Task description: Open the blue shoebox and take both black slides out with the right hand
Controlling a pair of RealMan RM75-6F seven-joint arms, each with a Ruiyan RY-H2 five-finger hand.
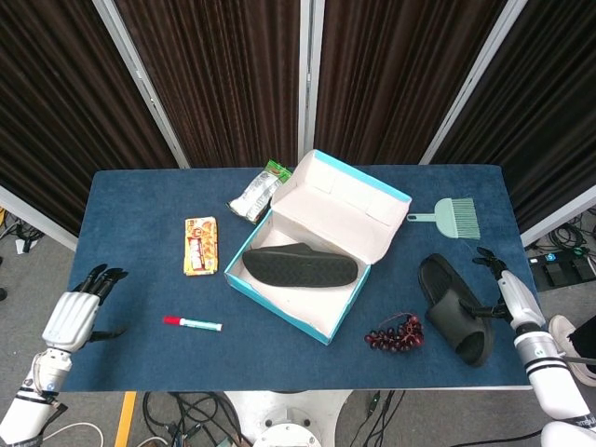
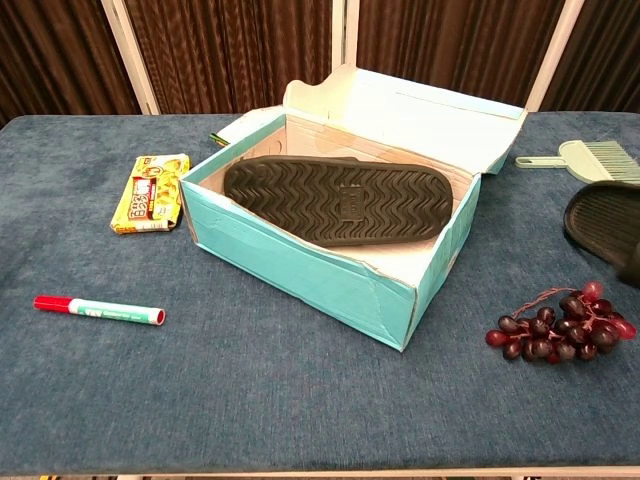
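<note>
- The blue shoebox (image 1: 321, 250) sits open mid-worktop (image 1: 140, 214), its lid tipped back, with one black slide (image 1: 300, 265) lying sole-up inside.
- The other black slide (image 1: 455, 308) lies on the worktop near the right edge, strap up, just right of the grapes (image 1: 395, 332).
- My right robot hand (image 1: 507, 291) is beside that slide, only the thumb over its strap, the other fingers spread clear; it is not gripping.
- My left robot hand (image 1: 76, 307) hangs off the left edge, fingers apart, holding nothing.
- A red-capped marker (image 1: 192, 323), snack packet (image 1: 200, 246), silver wrapper (image 1: 259, 192) and green brush (image 1: 451, 217) lie around the box.
</note>
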